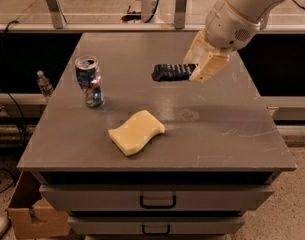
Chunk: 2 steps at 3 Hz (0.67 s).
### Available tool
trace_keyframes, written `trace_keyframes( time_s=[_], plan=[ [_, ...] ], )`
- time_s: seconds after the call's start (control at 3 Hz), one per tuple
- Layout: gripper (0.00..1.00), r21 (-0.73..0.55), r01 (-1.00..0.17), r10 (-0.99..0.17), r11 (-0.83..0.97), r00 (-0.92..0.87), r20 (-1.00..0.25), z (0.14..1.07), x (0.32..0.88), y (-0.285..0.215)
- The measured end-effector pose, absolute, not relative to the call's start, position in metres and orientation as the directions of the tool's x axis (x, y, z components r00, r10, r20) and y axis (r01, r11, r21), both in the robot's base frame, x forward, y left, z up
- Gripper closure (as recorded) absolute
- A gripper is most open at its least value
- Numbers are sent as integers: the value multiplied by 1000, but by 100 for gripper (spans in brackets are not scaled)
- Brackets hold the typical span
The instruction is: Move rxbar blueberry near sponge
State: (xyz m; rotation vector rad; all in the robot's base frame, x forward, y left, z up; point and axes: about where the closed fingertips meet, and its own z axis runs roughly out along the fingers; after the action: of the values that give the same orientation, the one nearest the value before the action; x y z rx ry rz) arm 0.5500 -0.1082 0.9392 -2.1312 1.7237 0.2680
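Grey and faintly scuffed, the tabletop (232,134) carries the pale yellow sponge (136,132) near its front middle, lying flat with its wavy sides turned at a slant to the front edge. The white arm (242,14) reaches in from the upper right, and its gripper (194,70) sits over the right rear part of the tabletop with its cream-coloured fingers (207,66) clamped on the right end of the rxbar blueberry (172,72). The dark bar sticks out roughly level to the left of the gripper. Whether its free end touches the surface cannot be told. The bar is behind the sponge and to its right, apart from it, with a stretch of bare grey surface between the two. A crushed blue-silver can (89,81) stands upright on the left side of the tabletop, behind and to the left of the sponge and well apart from the bar. Under the tabletop are two drawers (157,201) with dark handles. A small water bottle (43,84) shows beyond the left edge, and a cardboard box (32,216) sits on the floor at the lower left.
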Motion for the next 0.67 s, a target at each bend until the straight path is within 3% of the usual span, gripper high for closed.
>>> trace_keyframes(
  time_s=[0.67],
  plan=[
    [100,-157,-969,-881,-190,239,-409,928,541,-101]
  ],
)
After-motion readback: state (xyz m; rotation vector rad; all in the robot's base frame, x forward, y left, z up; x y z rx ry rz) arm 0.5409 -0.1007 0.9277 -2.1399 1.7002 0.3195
